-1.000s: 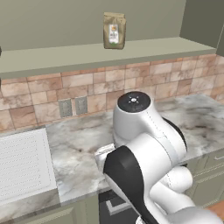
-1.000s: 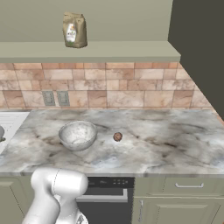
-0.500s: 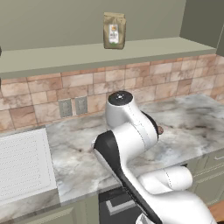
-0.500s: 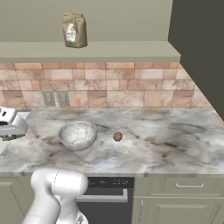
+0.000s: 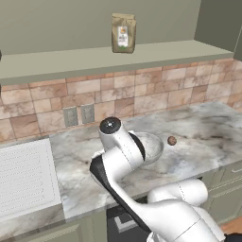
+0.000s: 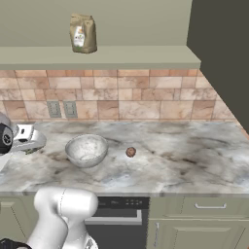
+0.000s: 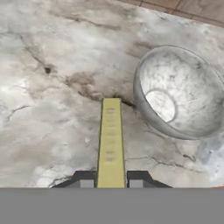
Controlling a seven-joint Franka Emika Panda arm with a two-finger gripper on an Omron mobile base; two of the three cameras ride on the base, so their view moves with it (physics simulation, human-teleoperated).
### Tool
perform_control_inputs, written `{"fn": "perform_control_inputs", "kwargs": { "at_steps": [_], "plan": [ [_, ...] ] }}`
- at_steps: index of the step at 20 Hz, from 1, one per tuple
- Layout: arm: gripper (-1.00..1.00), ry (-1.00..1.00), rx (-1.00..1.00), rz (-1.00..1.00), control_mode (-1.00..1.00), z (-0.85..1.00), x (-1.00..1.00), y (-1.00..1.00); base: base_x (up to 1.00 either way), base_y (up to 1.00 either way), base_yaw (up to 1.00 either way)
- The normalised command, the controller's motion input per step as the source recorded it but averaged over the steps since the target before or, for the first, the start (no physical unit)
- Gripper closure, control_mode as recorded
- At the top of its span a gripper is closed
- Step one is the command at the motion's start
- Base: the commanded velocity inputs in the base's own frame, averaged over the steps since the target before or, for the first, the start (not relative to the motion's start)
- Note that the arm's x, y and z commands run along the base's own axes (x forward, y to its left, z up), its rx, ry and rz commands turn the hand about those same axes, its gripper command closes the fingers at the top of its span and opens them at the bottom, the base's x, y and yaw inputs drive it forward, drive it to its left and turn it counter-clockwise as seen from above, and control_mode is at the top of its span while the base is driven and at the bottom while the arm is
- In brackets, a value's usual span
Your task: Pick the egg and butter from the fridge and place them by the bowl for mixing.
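Note:
A thin pale-yellow butter (image 7: 110, 140) stick points forward from my gripper (image 7: 110, 181), which is shut on it just above the marble counter. The speckled silver bowl (image 7: 179, 94) stands right of the stick's far end, a small gap away. From the right base the bowl (image 6: 86, 150) sits mid-counter, with the brown egg (image 6: 130, 152) lying on the counter just to its right. My hand (image 6: 24, 138) hovers at the left edge, left of the bowl. In the left base view my arm hides part of the bowl (image 5: 155, 145); the egg (image 5: 172, 140) lies beyond it. A dark side wall rises at the right.
A paper bag (image 6: 82, 33) stands on the shelf above the tiled backsplash. A white ribbed drainboard (image 5: 23, 175) lies at the counter's left end. Wall outlets (image 5: 79, 115) sit behind the counter. Cabinet drawers (image 6: 199, 206) run below the front edge.
My arm has swung left across the counter, carrying the butter; the hand has come into the right base view's left edge. The bowl and egg have stayed put.

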Motion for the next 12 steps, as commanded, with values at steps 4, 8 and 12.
{"fn": "perform_control_inputs", "kwargs": {
  "at_steps": [4, 8, 12],
  "plan": [
    [1.00, -0.05, -0.06, -0.01, -1.00, -0.32, 0.41, 0.29, 0.00, 0.00, 0.00],
    [1.00, 0.00, 0.00, 0.00, -1.00, -0.20, 0.09, 0.00, 0.00, 0.00, 0.00],
    [1.00, 0.00, 0.00, 0.00, -1.00, -0.43, 0.12, 0.00, 0.00, 0.00, 0.00]
  ]
}}
